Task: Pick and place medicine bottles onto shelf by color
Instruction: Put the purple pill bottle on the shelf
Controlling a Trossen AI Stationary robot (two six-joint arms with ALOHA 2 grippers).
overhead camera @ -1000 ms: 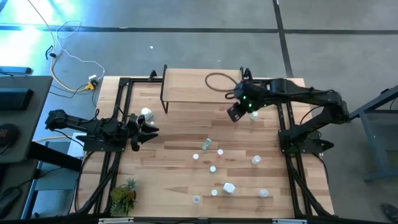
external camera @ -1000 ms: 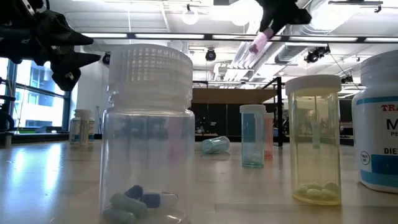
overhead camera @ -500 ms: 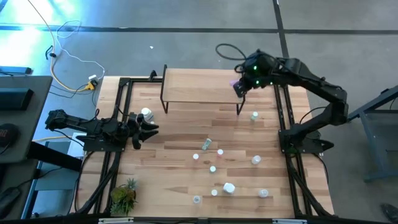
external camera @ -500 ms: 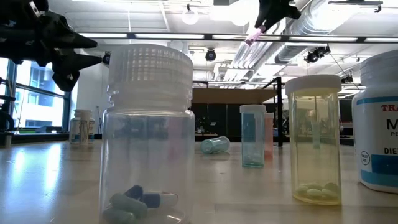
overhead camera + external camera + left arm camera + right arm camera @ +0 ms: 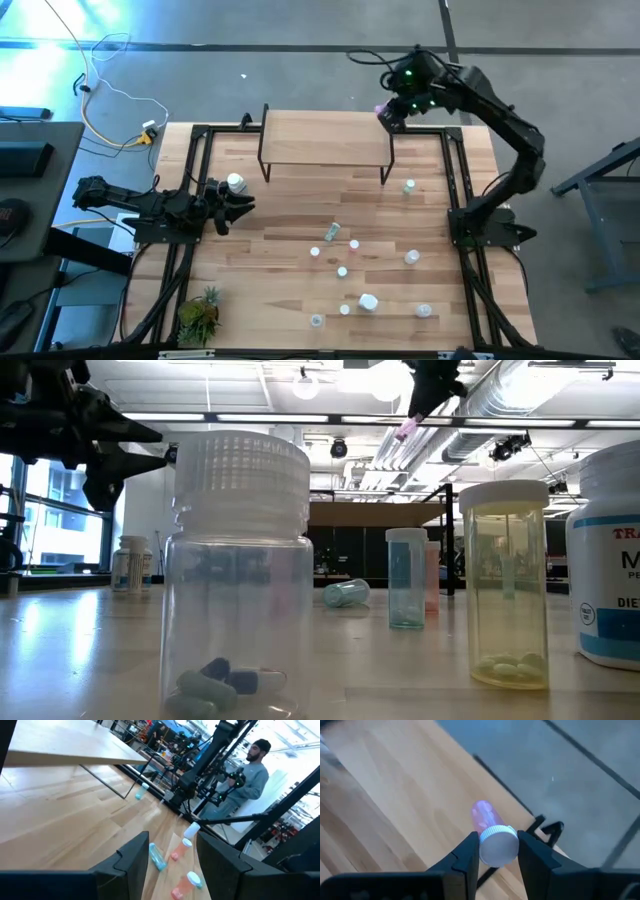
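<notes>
- My right gripper (image 5: 494,851) had its jaws pinched onto the white cap of a pink vial (image 5: 485,816), one finger on each side of the cap, with the vial's pink body sticking out forward past the fingertips.
- From above, I saw that right gripper (image 5: 388,112) held high over the far right corner of the shelf (image 5: 325,139), the pink vial (image 5: 380,110) just at the shelf's edge.
- From table height, the same vial (image 5: 408,427) hung tilted in the air, well above the tabletop.
- My left gripper (image 5: 236,203) waited low at the table's left side with its jaws partly spread and nothing between them; a white-capped bottle (image 5: 234,183) stood just beside it.
- Through the left wrist camera, I saw the two dark fingers (image 5: 131,855) apart, with loose bottles (image 5: 157,856) lying on the table (image 5: 60,820) beyond them.
- Most other medicine bottles (image 5: 332,231) lay scattered on the middle and near part of the tabletop, but two stood close to the shelf.
- A small potted plant (image 5: 200,312) sat at the near left corner.
</notes>
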